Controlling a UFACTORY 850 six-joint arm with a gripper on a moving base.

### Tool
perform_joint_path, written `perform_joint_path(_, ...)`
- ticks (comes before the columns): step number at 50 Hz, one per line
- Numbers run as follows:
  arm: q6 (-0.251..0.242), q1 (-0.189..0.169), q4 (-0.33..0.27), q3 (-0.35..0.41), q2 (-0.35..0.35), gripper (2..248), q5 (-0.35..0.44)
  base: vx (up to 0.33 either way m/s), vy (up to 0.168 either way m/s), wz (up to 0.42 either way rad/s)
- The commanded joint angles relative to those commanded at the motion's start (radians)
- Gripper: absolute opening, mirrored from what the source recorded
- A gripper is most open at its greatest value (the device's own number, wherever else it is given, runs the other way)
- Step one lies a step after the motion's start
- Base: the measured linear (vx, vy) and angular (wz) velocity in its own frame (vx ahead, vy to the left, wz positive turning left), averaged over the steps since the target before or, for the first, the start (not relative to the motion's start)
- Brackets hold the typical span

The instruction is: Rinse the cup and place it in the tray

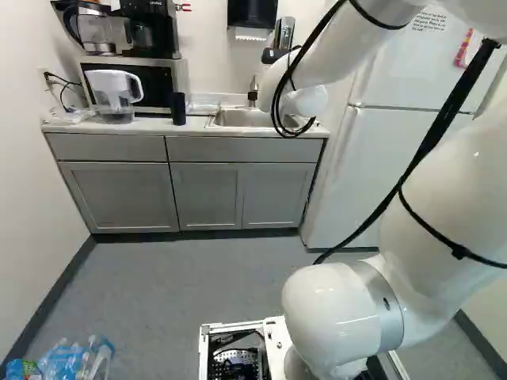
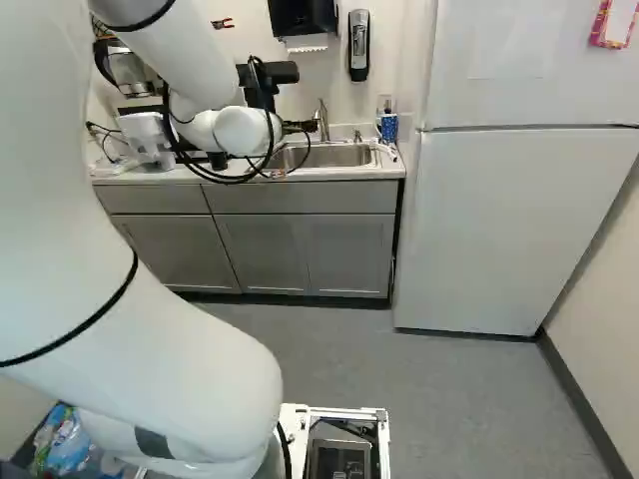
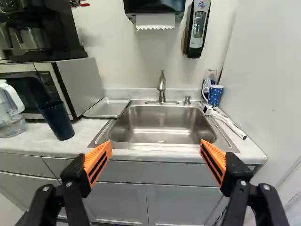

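a pale worktop (image 3: 28,141) over grey cabinets (image 1: 119,194) runs along the far wall. the blue spotted cup (image 3: 215,95) stands upright on it, right of the faucet (image 3: 162,89) in the right base view, near the white fridge (image 2: 499,220). a white brush (image 3: 229,125) lies just beside the cup. next comes the steel sink (image 3: 162,123), and on its other side, by the microwave (image 3: 80,82), the flat metal tray (image 3: 107,108). a dark tumbler (image 3: 57,121) stands in front of the microwave; a clear pitcher (image 1: 115,93) is at the upper left of the left base view. the coffee maker (image 1: 150,28) sits on top of the microwave. the tool (image 2: 300,127), left of the middle in the right base view, points towards the sink. in the wrist view the tool (image 3: 156,146) is open, its orange pads (image 3: 98,162) wide apart, with nothing gripped.
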State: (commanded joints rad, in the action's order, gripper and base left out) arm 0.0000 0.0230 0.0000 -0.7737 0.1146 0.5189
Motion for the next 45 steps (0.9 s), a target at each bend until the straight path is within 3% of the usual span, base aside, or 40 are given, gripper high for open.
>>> perform_joint_path(29, 0.0, -0.008, 0.0, -0.044, 0.018, 247, -0.103, 0.0, 0.0, 0.0)
perform_joint_path(45, 0.0, -0.013, 0.0, -0.07, 0.027, 247, -0.107, 0.0, 0.0, 0.0)
